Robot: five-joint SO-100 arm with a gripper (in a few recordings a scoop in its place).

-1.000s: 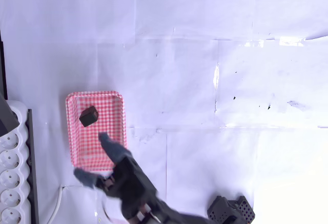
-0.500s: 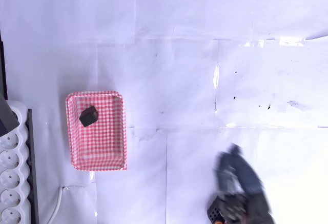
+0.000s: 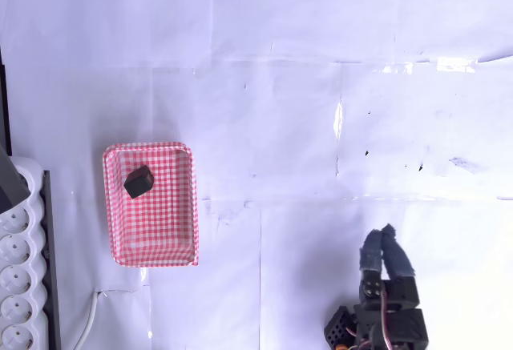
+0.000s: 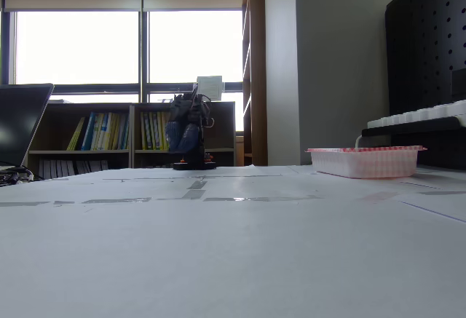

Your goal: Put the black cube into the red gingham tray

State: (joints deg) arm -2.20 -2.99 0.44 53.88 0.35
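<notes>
The black cube [image 3: 139,181] lies inside the red gingham tray [image 3: 180,206], in the far-left part of the tray's floor as the overhead view shows it, turned at an angle to the tray's sides and touching no wall. The tray is a shallow rectangle with rounded corners and a raised rim, its long side running near to far in the overhead view; it sits on the white table [image 3: 272,110] toward the left. In the fixed view the tray [image 4: 364,161] stands at the right, seen from the side, and its rim hides what lies within.

Just left of the tray in the overhead view is a white power strip [image 3: 16,278] with round sockets, at the picture's left edge, and a white cable [image 3: 90,318] curves past the tray's near-left corner.

The gripper [image 3: 385,234] is well apart from the tray — down at the near right of the overhead view, folded back above the arm's base [image 3: 345,330]. Its two bluish fingers [image 3: 370,254] meet at the tips and hold nothing. In the fixed view the arm [image 4: 188,132] stands far off, left of centre, in front of bookshelves [image 4: 116,132] and bright windows [image 4: 80,45], with the gripper pointing down — its state there is too small to tell
</notes>
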